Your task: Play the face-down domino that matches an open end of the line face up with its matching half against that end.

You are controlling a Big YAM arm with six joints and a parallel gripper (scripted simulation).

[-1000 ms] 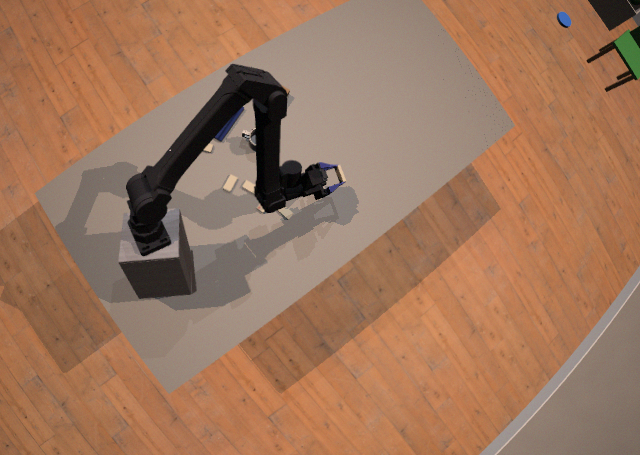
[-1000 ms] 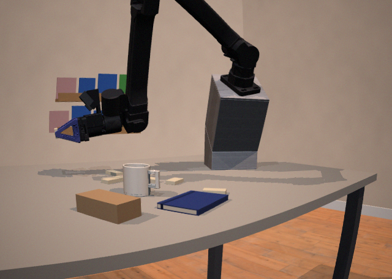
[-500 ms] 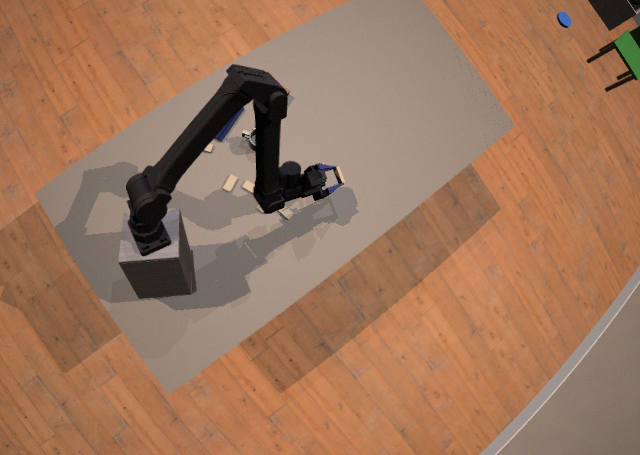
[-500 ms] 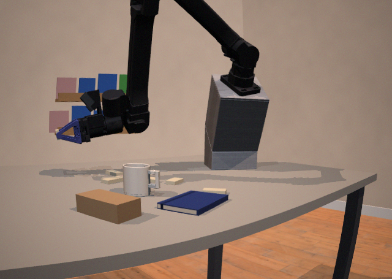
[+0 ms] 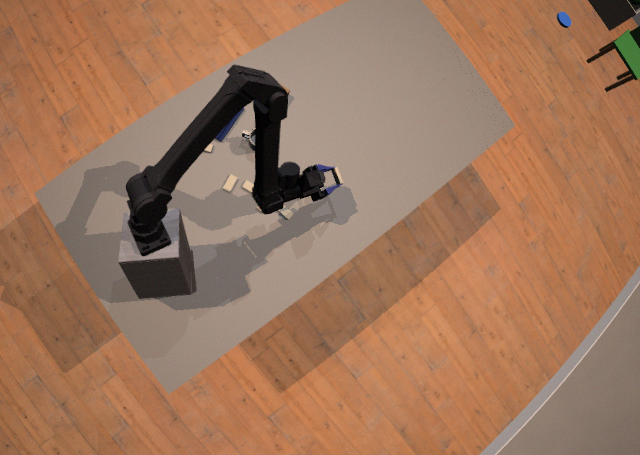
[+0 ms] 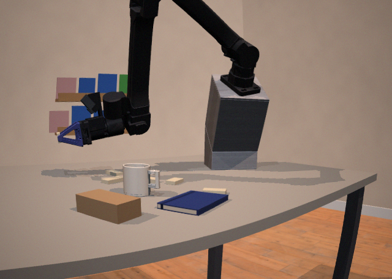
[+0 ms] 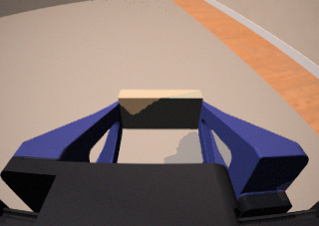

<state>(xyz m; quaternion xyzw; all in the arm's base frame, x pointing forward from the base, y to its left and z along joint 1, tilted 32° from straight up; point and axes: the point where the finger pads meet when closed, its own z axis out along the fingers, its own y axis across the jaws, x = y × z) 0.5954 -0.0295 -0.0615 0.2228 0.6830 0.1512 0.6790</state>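
Note:
My gripper (image 5: 335,176) (image 6: 58,137) (image 7: 160,108) is shut on a cream domino (image 5: 338,175) (image 7: 159,94), held crosswise between the fingertips high above the table. The domino's broad side toward the wrist camera is plain, partly in shadow; no pips show. On the table, beyond the mug, lie several cream dominoes: one (image 5: 230,183) (image 6: 174,181) flat, one (image 5: 247,186) beside it and partly hidden, one (image 6: 112,179) left of the mug, and one (image 5: 285,213) in the arm's shadow. Another domino (image 5: 208,148) (image 6: 214,191) lies by the notebook. Pips are too small to read; the arm hides part of the group.
A white mug (image 6: 136,179) stands near the dominoes. A blue notebook (image 5: 230,124) (image 6: 194,202) and a brown box (image 6: 107,206) lie on the mug's other side. The grey pedestal (image 5: 160,277) (image 6: 237,124) carries the arm.

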